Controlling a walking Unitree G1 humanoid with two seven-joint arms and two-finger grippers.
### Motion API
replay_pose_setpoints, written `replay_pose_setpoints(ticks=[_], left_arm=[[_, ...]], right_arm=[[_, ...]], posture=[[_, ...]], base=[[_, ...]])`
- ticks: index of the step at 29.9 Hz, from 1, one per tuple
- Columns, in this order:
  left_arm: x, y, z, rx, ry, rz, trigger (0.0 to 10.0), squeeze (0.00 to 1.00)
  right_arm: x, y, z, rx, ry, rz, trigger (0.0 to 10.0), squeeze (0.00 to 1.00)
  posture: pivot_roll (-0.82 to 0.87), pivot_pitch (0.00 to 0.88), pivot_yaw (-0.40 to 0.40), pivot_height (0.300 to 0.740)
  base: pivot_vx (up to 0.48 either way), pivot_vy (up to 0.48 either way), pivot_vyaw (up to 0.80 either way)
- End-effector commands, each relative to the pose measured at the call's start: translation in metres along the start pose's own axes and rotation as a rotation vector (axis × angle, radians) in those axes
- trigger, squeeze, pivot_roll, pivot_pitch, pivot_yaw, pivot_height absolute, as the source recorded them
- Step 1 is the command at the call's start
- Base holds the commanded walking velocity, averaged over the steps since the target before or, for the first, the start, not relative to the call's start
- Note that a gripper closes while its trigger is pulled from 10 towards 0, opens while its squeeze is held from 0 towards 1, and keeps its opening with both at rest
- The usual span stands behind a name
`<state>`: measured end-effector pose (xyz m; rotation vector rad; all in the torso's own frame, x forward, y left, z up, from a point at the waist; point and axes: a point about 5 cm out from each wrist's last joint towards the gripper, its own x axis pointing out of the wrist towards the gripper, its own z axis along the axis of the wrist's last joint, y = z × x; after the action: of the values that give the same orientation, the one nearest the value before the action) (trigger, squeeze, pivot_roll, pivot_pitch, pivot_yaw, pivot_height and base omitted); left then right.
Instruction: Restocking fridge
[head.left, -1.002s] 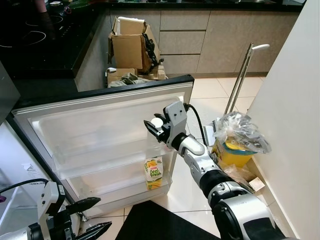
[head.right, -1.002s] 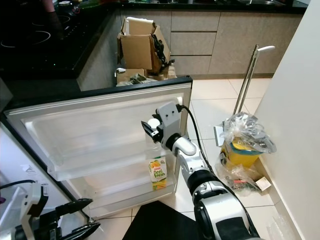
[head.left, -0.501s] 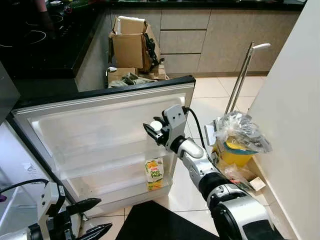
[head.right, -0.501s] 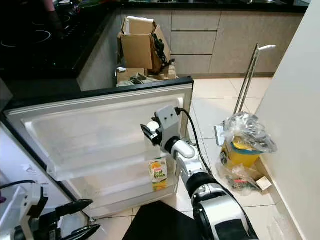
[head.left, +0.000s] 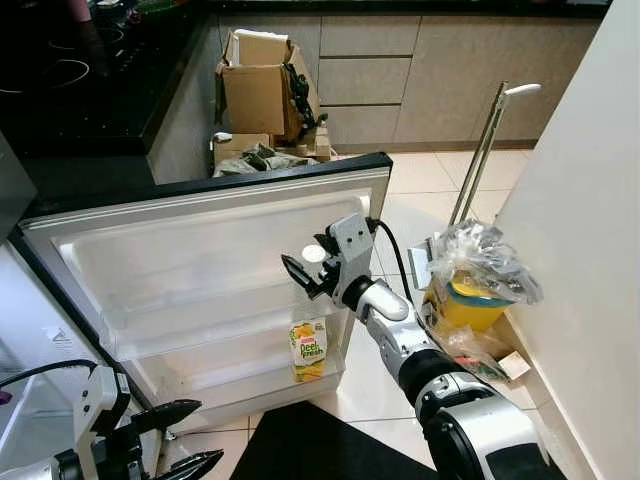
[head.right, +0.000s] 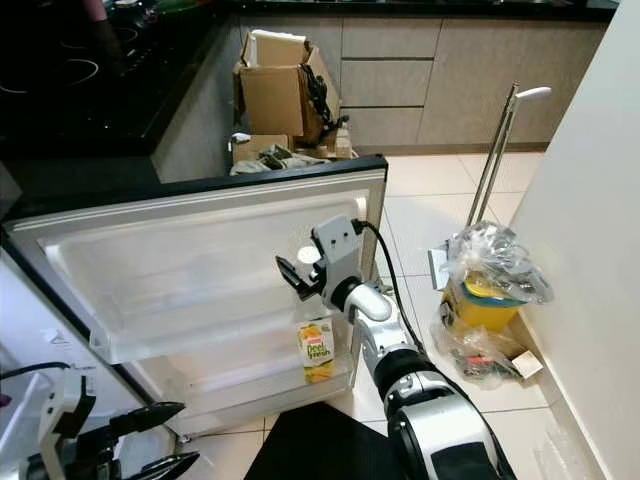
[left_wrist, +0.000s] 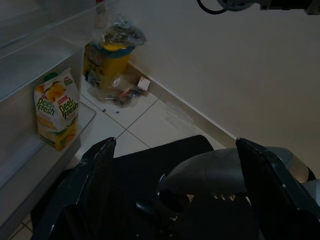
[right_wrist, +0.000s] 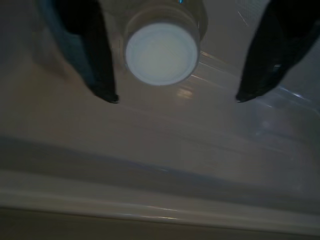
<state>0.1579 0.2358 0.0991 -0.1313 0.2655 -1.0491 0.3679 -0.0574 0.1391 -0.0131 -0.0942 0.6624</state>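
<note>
My right gripper (head.left: 300, 268) has its fingers spread apart around a white-capped bottle (head.left: 313, 254) at the open fridge door (head.left: 200, 250). A juice carton (head.left: 308, 347) stands on the lower door shelf. My left gripper (head.left: 185, 440), fingers released, hangs low.

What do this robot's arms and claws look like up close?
Both arms are silver, jointed metal. The right arm has rounded segments, a boxy grey wrist block and a black cable looping along it. Each claw, right claw and left claw, has two long, pointed black fingers.
</note>
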Motion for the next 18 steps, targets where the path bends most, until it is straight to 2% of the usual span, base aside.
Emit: replay_pose_setpoints(ticks=[1, 2, 3, 10, 13, 18], left_arm=[[-0.004, 0.000, 0.004, 0.010, 0.026, -0.013, 10.0, 0.00], [-0.004, 0.000, 0.004, 0.010, 0.026, -0.013, 10.0, 0.00], [-0.004, 0.000, 0.004, 0.010, 0.026, -0.014, 10.0, 0.00], [-0.004, 0.000, 0.004, 0.010, 0.025, -0.015, 10.0, 0.00], [-0.002, 0.001, 0.004, 0.010, 0.024, -0.018, 10.0, 0.00], [0.000, 0.002, 0.004, 0.012, 0.022, -0.022, 10.0, 0.00]], right_arm=[[0.001, 0.000, 0.004, 0.006, -0.029, 0.004, 10.0, 0.15], [0.001, 0.000, 0.004, 0.007, -0.033, 0.005, 10.0, 0.15], [0.001, -0.001, 0.007, 0.009, -0.045, 0.007, 10.0, 0.00], [0.003, -0.004, 0.018, 0.007, -0.098, 0.019, 10.0, 0.00], [0.005, -0.006, 0.032, -0.001, -0.160, 0.046, 10.0, 0.00], [0.005, -0.006, 0.043, -0.004, -0.204, 0.095, 10.0, 0.00]], posture=[[0.04, 0.088, -0.034, 0.740], [0.04, 0.088, -0.034, 0.740], [0.04, 0.087, -0.034, 0.740], [0.04, 0.084, -0.033, 0.740], [0.03, 0.076, -0.033, 0.740], [0.03, 0.069, -0.033, 0.740]], base=[[0.000, 0.000, 0.00], [0.000, 0.000, 0.00], [0.000, 0.000, 0.00], [0.000, 0.000, 0.00], [0.000, 0.000, 0.00], [0.000, 0.000, 0.00]])
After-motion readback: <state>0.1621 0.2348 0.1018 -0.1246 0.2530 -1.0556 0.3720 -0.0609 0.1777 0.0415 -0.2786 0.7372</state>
